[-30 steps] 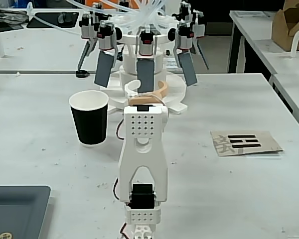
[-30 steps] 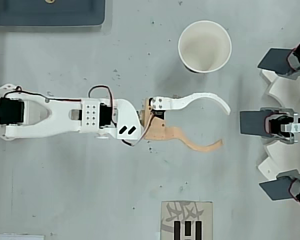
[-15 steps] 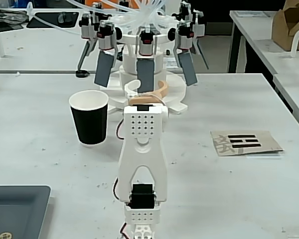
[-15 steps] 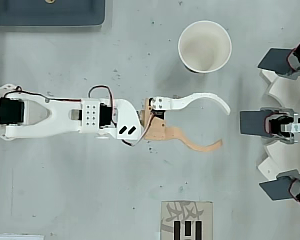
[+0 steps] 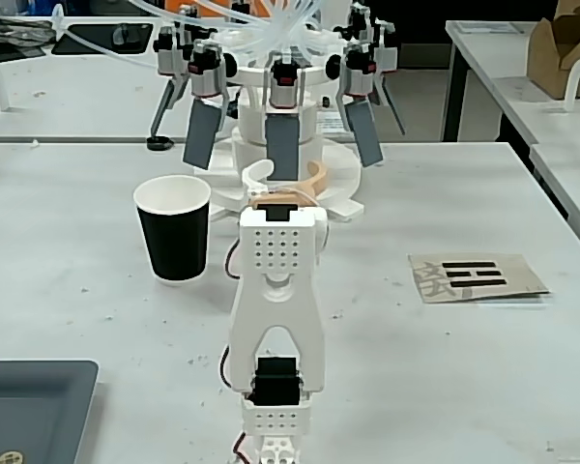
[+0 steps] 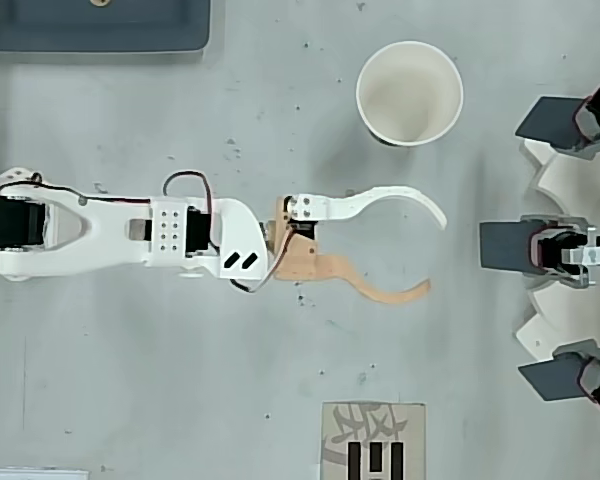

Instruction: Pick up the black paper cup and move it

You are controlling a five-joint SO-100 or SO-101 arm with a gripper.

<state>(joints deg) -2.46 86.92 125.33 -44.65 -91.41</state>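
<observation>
The cup (image 6: 409, 93) stands upright on the table (image 6: 130, 400), mouth up, its white inside bare in the overhead view. In the fixed view the cup (image 5: 174, 230) shows its black wall and white rim, standing at about 10 o'clock from the arm's (image 5: 276, 319) perforated wrist block.

The gripper (image 6: 433, 253) is spread wide and grasps nothing. Its white finger (image 6: 400, 199) curves on the upper side in the overhead view; the tan finger (image 6: 380, 290) curves on the lower side, with bare table between the tips. The arm (image 6: 120, 233) reaches in from 9 o'clock, pointing toward 3 o'clock.

In the overhead view the cup lies at about 12 o'clock from the gripper's mouth, just a shade toward 11. It is outside the jaws, near the white finger but apart from it; a strip of table shows between the cup's rim and that finger. The gripper's opening faces the grey paddles (image 6: 515, 245) at 3 o'clock, not the cup.

In the fixed view the gripper (image 5: 288, 175) is mostly hidden behind the arm; only the finger tips show above the wrist block.

A dark tray (image 6: 100, 30) lies at 11 o'clock in the overhead view, and a printed card (image 6: 370, 440) at 6 o'clock, well apart from the cup.
</observation>
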